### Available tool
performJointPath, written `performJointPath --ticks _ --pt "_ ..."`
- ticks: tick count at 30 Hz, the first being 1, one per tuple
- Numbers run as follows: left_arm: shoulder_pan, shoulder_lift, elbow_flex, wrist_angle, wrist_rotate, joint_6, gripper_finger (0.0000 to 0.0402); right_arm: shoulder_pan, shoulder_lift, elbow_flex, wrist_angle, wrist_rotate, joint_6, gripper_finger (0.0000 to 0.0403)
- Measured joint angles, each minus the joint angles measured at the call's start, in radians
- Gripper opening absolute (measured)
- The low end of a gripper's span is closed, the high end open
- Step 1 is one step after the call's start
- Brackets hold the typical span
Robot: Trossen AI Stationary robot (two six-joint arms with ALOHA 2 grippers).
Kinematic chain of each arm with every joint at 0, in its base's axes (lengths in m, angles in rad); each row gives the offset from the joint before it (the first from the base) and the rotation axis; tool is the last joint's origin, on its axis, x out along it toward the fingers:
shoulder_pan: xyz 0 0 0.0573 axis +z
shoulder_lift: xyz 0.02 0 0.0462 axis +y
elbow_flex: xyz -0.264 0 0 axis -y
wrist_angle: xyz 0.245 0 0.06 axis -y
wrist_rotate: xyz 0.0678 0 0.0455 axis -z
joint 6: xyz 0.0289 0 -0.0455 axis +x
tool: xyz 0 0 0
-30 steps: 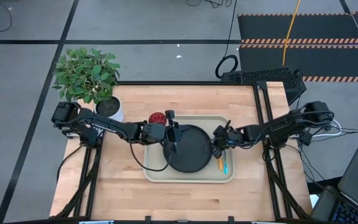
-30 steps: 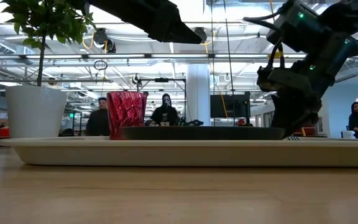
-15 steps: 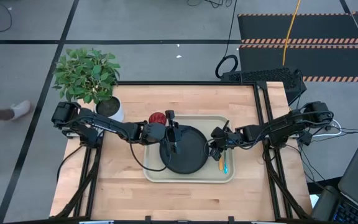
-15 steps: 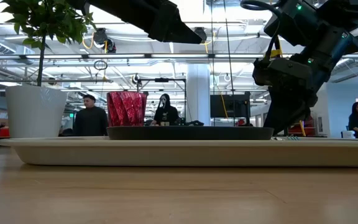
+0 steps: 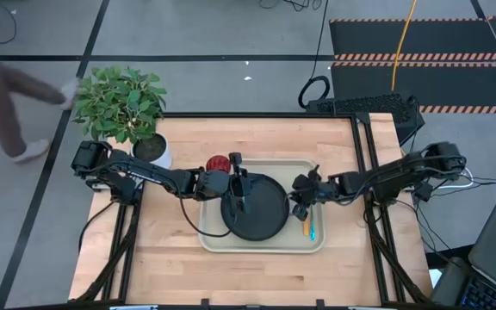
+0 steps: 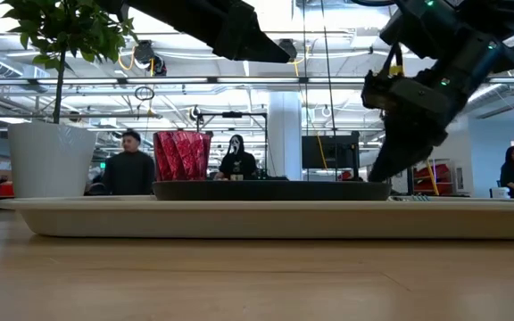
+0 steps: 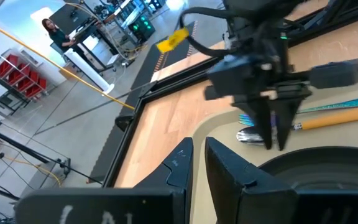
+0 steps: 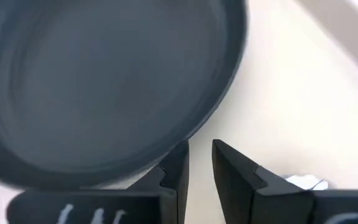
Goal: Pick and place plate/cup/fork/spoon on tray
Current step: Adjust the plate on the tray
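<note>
The black plate [image 5: 261, 211] lies flat in the middle of the beige tray [image 5: 213, 241]. The red cup [image 5: 218, 164] stands upright at the tray's far left corner. The orange-handled spoon [image 5: 304, 227] and the teal-handled fork [image 5: 311, 231] lie side by side on the tray's right part. My left gripper [image 5: 244, 191] is shut and hangs above the plate's far left part, touching nothing. My right gripper [image 5: 297, 207] is slightly open, its fingers pointing down at the plate's right rim, next to the spoon's bowl [image 7: 248, 134]. My right gripper stands with its slightly open fingers slanting down from the table's right side. The outer side of one finger [image 8: 176, 163] is against the plate's right rim [image 8: 157, 163]. The plate lies flat on the tray.
A white pot with a green plant [image 5: 149, 151] stands at the table's far left corner. The tray's low rim [image 6: 239, 218] runs around all the items. Bare wood lies near the front edge. People show in the room beyond the table.
My right gripper has gone a little toward the table's left edge with slightly open fingers and tipped less steeply. The plate has slid a short way to the left on the tray, staying flat.
</note>
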Motion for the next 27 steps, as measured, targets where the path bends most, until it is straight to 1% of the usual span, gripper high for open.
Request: performJointPath --ticks 6,11,13,17,20,27 --pt "0.000 0.000 0.000 -0.001 0.000 0.000 0.0047 -0.070 -0.052 0.009 -0.004 0.011 -0.126 0.0064" --pt "0.000 0.000 0.000 -0.001 0.000 0.000 0.0047 -0.131 -0.056 0.008 -0.001 0.054 -0.240 0.0064" --pt "0.000 0.000 0.000 -0.001 0.000 0.001 0.0047 -0.155 -0.045 0.009 0.018 0.050 -0.265 0.0064" --pt "0.000 0.000 0.000 0.000 0.000 0.002 0.0047 -0.184 -0.012 0.009 0.028 0.001 -0.288 0.0064" --pt "0.000 0.000 0.000 0.001 0.000 0.002 0.0047 -0.183 0.026 0.009 0.043 0.000 -0.312 0.0064" --pt "0.000 0.000 0.000 0.000 0.000 0.005 0.0047 -0.183 0.106 0.008 0.175 0.003 -0.383 0.0064"
